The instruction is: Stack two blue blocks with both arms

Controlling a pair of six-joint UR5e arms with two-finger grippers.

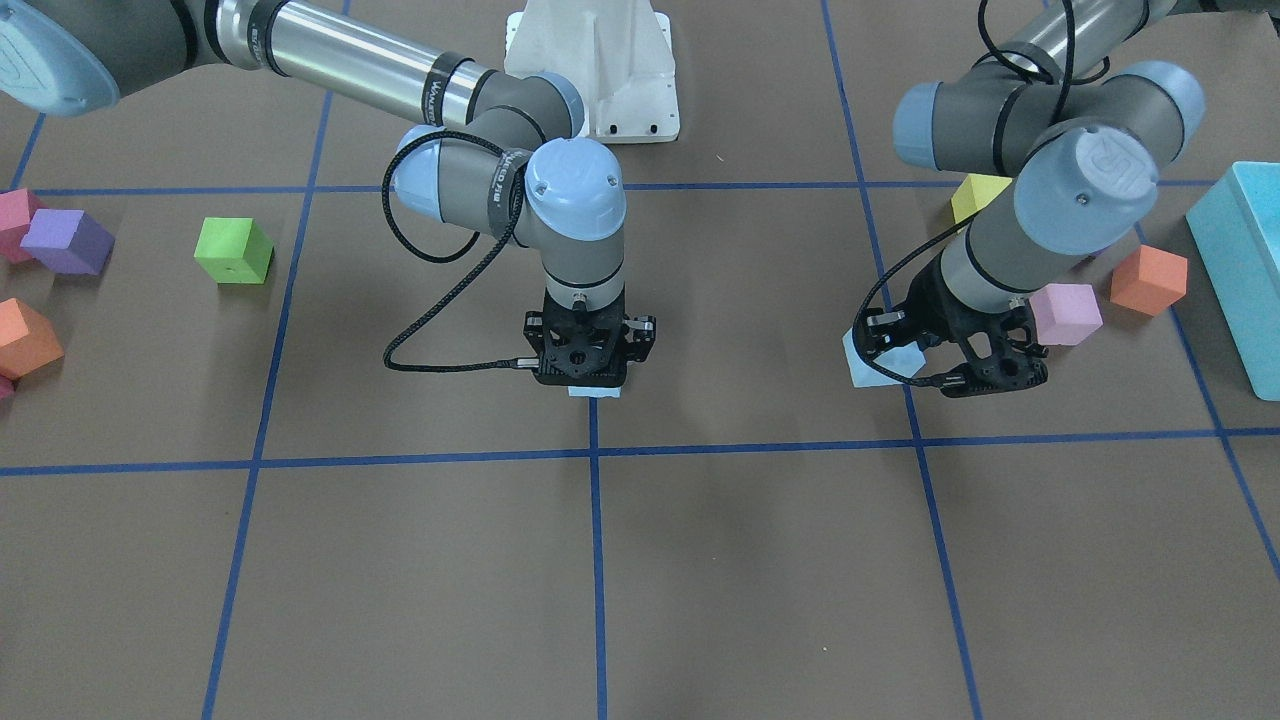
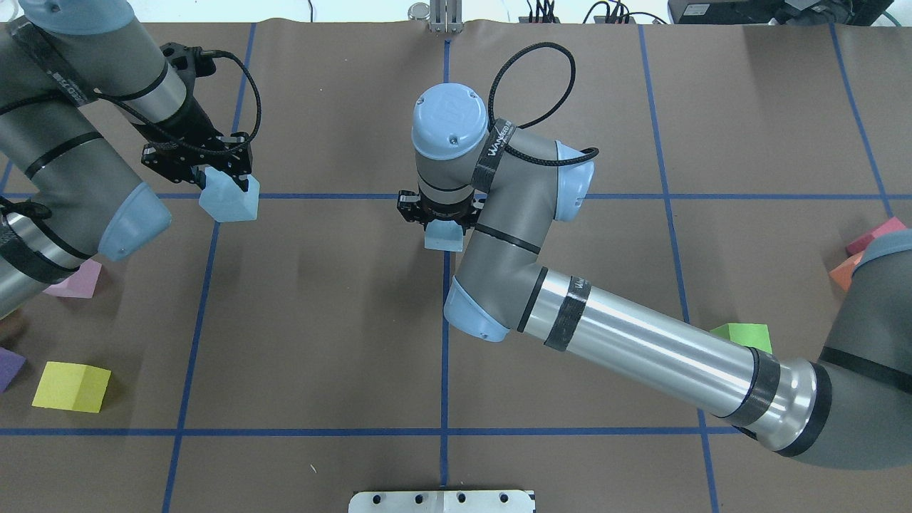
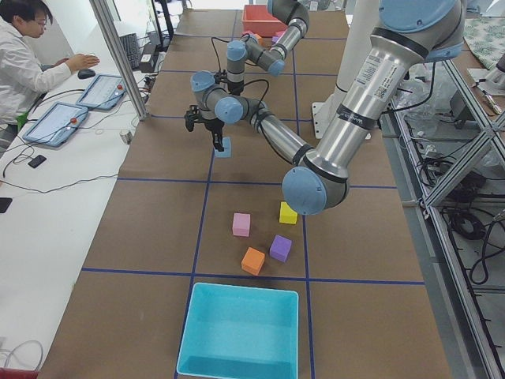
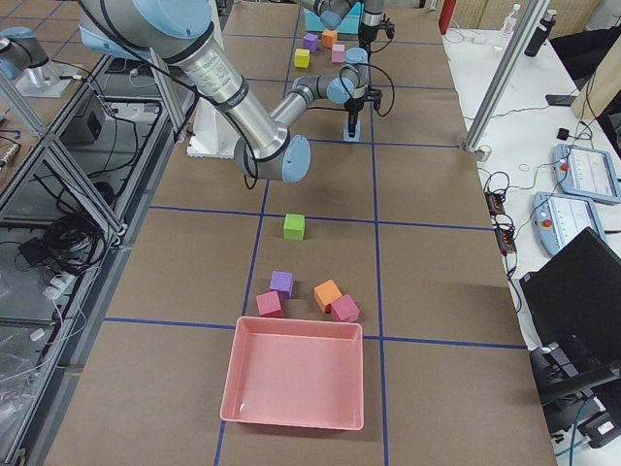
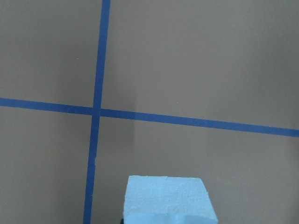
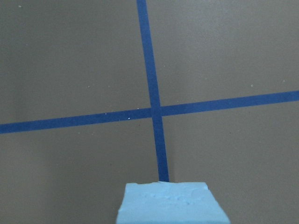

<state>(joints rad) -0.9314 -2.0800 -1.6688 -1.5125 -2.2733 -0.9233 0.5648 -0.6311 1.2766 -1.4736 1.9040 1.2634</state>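
At centre | right hand (image 2: 443, 222) vertical; gripping blue block (image 2: 443, 240) | left hand (image 2: 222, 179) near vertical; gripping second block (image 2: 229, 201)

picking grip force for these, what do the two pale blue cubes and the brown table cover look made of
Left blue block and right blue block: likely soft foam, matte; the wrist views show a pebbly, fine-pored surface and slightly ragged edges. Table cover: probably brown paper, matte; flat, dull, no glare, but thin board can't be ruled out.
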